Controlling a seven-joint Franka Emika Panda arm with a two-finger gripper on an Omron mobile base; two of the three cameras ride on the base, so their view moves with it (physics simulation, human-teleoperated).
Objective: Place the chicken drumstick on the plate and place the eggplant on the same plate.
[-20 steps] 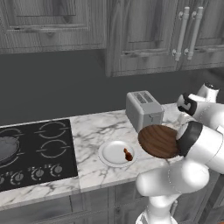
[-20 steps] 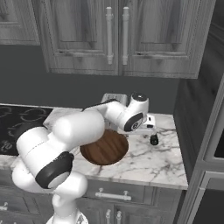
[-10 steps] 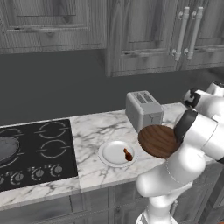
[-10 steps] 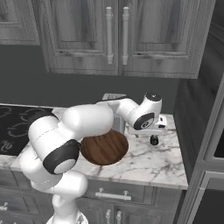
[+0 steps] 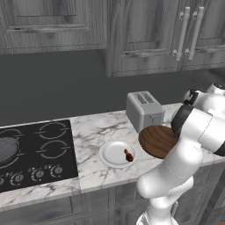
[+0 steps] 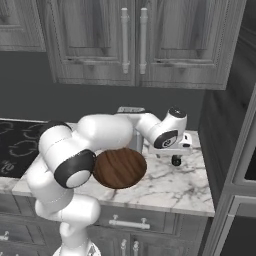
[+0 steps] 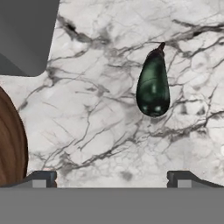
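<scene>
1. The chicken drumstick (image 5: 128, 155) lies on the plate (image 5: 110, 159), near the plate's right edge in the left base view.
2. The plate sits on the marble counter (image 5: 94, 132), just to the right of the black stove (image 5: 35, 149).
3. The eggplant (image 7: 152, 86) lies flat on the marble counter, not on the plate. In the hand view it is dark and shiny, with its thin stem end pointing up and its fat end pointing down.
4. The gripper (image 7: 112, 178) hangs above the counter and looks down at it. Its two dark fingertips (image 7: 41, 178) stand far apart, so the pincer is wide, and nothing is between them.
5. In the hand view the eggplant is above the right fingertip and apart from it. No finger touches it.
6. In the right base view the gripper (image 6: 176, 159) is at the far right end of the counter, close to the dark wall.
7. A round brown wooden board (image 6: 120, 168) lies on the counter beside the arm. Its edge shows at the left of the hand view.
8. A grey toaster (image 5: 144, 110) stands behind the board, near the back wall. The plate is well apart from the eggplant, on the other side of the board.
</scene>
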